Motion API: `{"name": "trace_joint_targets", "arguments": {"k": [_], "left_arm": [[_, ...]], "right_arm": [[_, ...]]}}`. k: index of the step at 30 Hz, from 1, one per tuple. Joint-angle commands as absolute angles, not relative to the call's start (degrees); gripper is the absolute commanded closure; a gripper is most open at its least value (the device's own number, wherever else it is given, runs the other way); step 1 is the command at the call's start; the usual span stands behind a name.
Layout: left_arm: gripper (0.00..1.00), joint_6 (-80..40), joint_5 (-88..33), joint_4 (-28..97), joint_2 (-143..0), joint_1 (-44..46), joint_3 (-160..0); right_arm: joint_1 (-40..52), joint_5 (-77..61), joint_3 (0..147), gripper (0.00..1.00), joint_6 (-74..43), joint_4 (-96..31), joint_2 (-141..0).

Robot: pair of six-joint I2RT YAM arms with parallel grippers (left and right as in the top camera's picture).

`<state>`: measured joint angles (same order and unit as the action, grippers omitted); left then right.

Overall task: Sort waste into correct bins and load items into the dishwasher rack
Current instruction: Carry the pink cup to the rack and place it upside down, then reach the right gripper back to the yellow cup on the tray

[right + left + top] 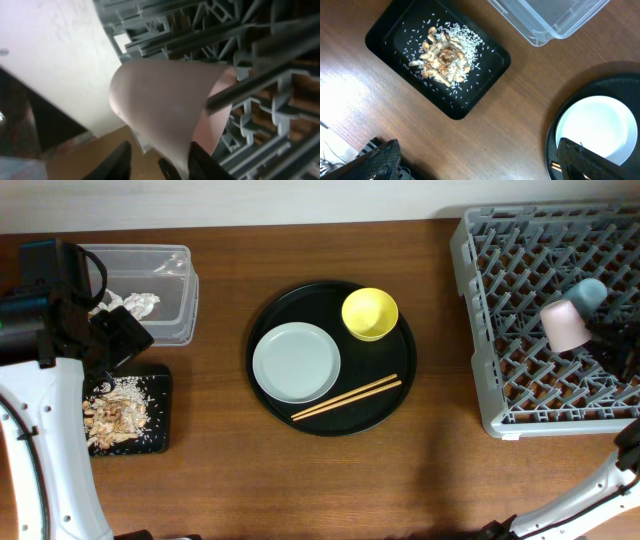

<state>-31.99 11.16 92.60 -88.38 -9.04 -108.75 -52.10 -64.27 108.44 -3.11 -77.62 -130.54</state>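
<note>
Jaws of the left gripper (pixel 480 156) are gaping over open table (pixel 520 100) beside the scrap tray (pixel 379 36); the right gripper (pixel 161 154) is straddling the pink cup (pixel 165 105) inside the rack (pixel 478 330), grip unclear.

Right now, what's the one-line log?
pink cup: in rack | left gripper: open | right gripper: at cup, grip unclear | plate, bowl, chopsticks: on tray

No writing, label, brand mark or number can be read in any view. The clear tub (pixel 172 298), black tray (pixel 470 100), plate (pixel 296 362), bowl (pixel 370 314), pink cup (pixel 565 325) and rack (pixel 520 395) all show plain, unmarked surfaces.
</note>
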Motion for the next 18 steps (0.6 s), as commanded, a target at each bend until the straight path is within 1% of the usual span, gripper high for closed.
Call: {"name": "trace_joint_targets", "arguments": {"k": [1, 3, 4, 9, 11, 13, 15, 16, 17, 18], "left_arm": [[0.01, -31.9, 11.4, 92.7, -87.8, -9.2, -109.1], [0.01, -31.9, 11.4, 92.7, -87.8, -9.2, -109.1], [0.01, -31.9, 11.4, 92.7, -87.8, -9.2, -109.1], [0.01, -31.9, 11.4, 92.7, -87.8, -9.2, -109.1], [0.01, -31.9, 11.4, 92.7, -87.8, -9.2, -109.1], [0.01, -31.9, 11.4, 92.7, -87.8, -9.2, -109.1], [0.01, -31.9, 11.4, 92.7, -87.8, -9.2, -109.1], [0.01, -31.9, 11.4, 92.7, -87.8, -9.2, -109.1], [0.01, -31.9, 11.4, 92.7, -87.8, -9.2, -109.1], [0.01, -31.9, 11.4, 92.7, -87.8, -9.2, -109.1]], "right_arm": [[-52.2, -56.1, 113.5, 0.55, -6.4, -80.0, -123.3], [-52.2, -51.8, 115.2, 0.51, -8.1, -81.1, -120.7], [-52.2, -50.2, 115.5, 0.51, -8.8, -81.3, -119.3], [-50.9, -47.3, 115.7, 0.51, -10.0, -79.4, -111.8], [-48.8, -45.8, 115.7, 0.52, -10.0, -77.6, -110.3], [-46.1, -41.9, 115.7, 0.61, -10.0, -76.1, -110.3], [-42.7, -35.8, 115.6, 0.79, -10.6, -74.7, -110.9], [-40.8, -31.3, 115.6, 0.83, -11.9, -74.2, -111.3], [-37.3, -23.0, 115.5, 0.93, -14.5, -73.6, -112.2], [-35.5, -19.0, 115.4, 0.95, -15.8, -73.5, -112.8]]}}
